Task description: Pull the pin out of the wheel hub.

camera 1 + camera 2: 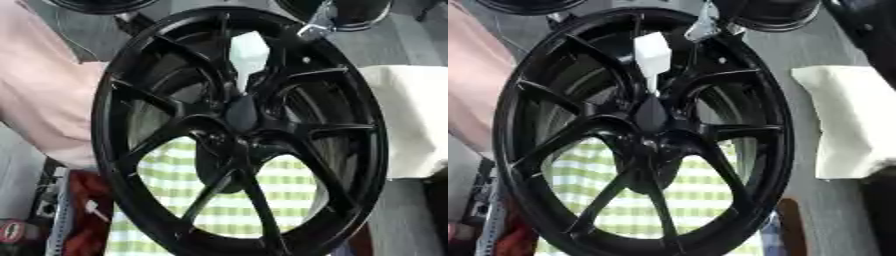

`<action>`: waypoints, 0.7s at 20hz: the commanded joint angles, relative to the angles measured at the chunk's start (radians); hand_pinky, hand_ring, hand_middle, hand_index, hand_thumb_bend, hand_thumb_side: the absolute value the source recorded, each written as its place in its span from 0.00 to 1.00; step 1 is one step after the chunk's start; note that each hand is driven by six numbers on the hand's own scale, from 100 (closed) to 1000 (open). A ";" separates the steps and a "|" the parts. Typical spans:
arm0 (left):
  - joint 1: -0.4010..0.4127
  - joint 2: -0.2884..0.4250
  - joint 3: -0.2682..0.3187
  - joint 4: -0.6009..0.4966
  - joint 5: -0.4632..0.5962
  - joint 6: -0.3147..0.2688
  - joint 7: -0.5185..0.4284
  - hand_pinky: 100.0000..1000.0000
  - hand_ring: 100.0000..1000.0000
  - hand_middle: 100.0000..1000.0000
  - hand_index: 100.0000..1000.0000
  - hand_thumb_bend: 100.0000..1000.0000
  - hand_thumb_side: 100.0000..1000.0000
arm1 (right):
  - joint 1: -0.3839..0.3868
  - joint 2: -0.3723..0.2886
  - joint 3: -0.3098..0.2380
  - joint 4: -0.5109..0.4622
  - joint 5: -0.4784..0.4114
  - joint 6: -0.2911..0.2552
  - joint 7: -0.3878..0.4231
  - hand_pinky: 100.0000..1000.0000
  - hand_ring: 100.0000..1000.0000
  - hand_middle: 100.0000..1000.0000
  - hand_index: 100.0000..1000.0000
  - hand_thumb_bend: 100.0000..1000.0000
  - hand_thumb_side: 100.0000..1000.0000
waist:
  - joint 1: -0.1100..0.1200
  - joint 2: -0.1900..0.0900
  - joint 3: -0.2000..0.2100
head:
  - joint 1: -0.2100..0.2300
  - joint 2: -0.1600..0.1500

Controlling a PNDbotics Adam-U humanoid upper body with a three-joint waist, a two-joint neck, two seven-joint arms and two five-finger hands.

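Filling most of both views, the black wheel hub (241, 130) stands upright over a green-and-white checked cloth (219, 200). A white pin (652, 57) sticks out above its centre, between the spokes. A cream cloth (850, 125) lies to the right. No robot hand is clearly in view, so its state cannot be told.

The wheel hub (645, 135) stands over a cloth (693, 200) (another cloth (850, 125) right).

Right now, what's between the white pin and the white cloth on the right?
The wheel's black spokes and rim lie between the pin and the cloth, which sits just outside the rim. The right eye view shows it best.
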State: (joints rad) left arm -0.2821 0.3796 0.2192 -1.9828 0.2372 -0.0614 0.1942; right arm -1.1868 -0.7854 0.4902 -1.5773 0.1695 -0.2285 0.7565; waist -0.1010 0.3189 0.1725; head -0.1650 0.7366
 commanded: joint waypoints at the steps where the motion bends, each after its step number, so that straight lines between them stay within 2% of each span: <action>1: -0.005 0.026 0.002 -0.017 -0.002 0.001 -0.002 0.82 0.62 0.59 0.78 0.01 0.76 | -0.030 0.007 0.010 0.027 0.009 0.030 -0.013 0.83 0.80 0.68 0.73 0.39 0.12 | 0.005 -0.035 0.001 | -0.004 -0.002; 4: -0.005 0.026 0.002 -0.017 -0.002 0.001 -0.002 0.82 0.62 0.59 0.78 0.01 0.76 | -0.035 0.014 0.018 0.035 0.006 0.039 -0.013 0.83 0.80 0.68 0.73 0.39 0.12 | 0.005 -0.035 0.002 | -0.003 -0.003; 6: -0.006 0.025 0.002 -0.017 -0.001 0.001 -0.002 0.82 0.62 0.59 0.78 0.01 0.76 | -0.030 0.021 0.028 0.040 -0.001 0.042 -0.006 0.84 0.81 0.68 0.74 0.44 0.11 | 0.004 -0.035 0.004 | -0.003 -0.004; 14: -0.007 0.023 0.003 -0.017 -0.001 0.003 -0.003 0.82 0.62 0.59 0.78 0.01 0.76 | -0.033 0.038 0.043 0.062 -0.087 0.079 0.050 0.84 0.81 0.68 0.75 0.50 0.11 | -0.002 -0.032 0.012 | 0.001 0.000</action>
State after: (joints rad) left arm -0.2820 0.3796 0.2192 -1.9828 0.2376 -0.0594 0.1925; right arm -1.1969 -0.7338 0.5435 -1.5171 0.0993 -0.1522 0.7988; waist -0.1093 0.3137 0.1848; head -0.1655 0.7366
